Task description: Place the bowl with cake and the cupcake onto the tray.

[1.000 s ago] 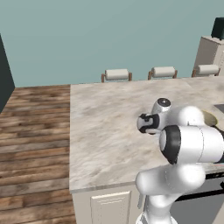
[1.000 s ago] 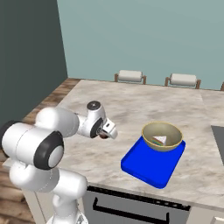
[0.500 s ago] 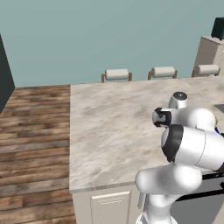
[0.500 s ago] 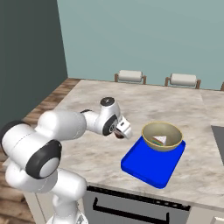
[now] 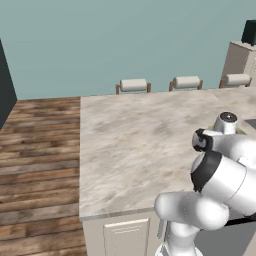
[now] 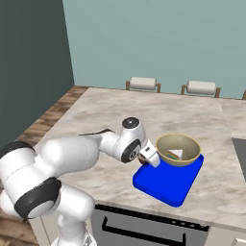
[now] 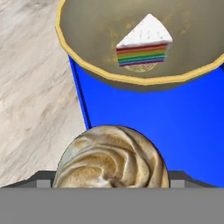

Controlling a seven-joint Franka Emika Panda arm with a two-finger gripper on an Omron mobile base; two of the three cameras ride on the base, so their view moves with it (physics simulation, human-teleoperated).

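Your gripper (image 6: 145, 157) is closed around the cupcake (image 7: 111, 157), holding it over the near left edge of the blue tray (image 6: 168, 183) on the marble counter (image 6: 101, 120). The bowl with cake (image 6: 177, 149) already sits on the tray's far end, just beyond the cupcake. From the left base view you probably can't judge the grasp, since the arm blocks it.
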